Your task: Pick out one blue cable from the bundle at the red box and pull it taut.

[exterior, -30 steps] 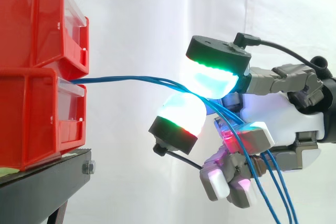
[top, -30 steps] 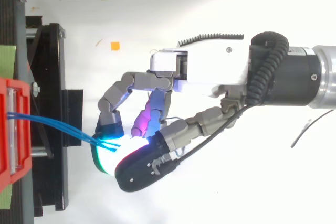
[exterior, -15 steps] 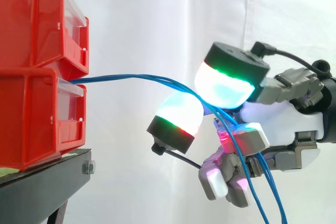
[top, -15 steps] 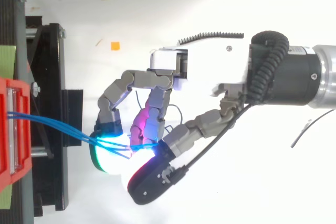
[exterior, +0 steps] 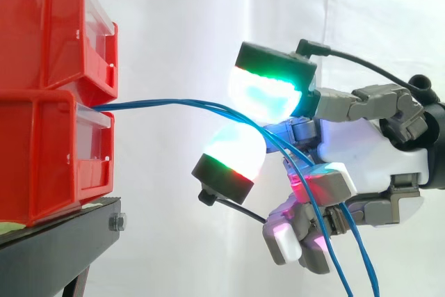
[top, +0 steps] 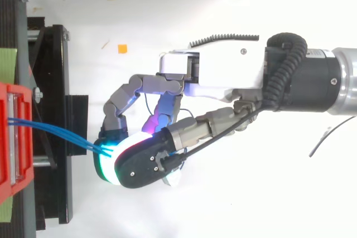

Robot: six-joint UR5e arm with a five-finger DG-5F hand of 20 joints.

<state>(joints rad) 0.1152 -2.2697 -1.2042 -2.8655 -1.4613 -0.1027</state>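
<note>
The blue cables (exterior: pixel 160 104) leave the front of the lower red box (exterior: pixel 49 165), which stands at the edge of the black stand (exterior: pixel 62 231) nearest the arm. From there they run through open air into the robot hand (exterior: pixel 368 158). The robot hand is curled narrow round them: two glowing pads (exterior: pixel 268 92) meet on the strands, which then drop past the lower fingers (more than one strand seems caught). The step in hand looks like the pick itself, and the span bows a little. Next, I judge, the grip must settle on one strand, then draw away from the box until it runs straight.
</note>
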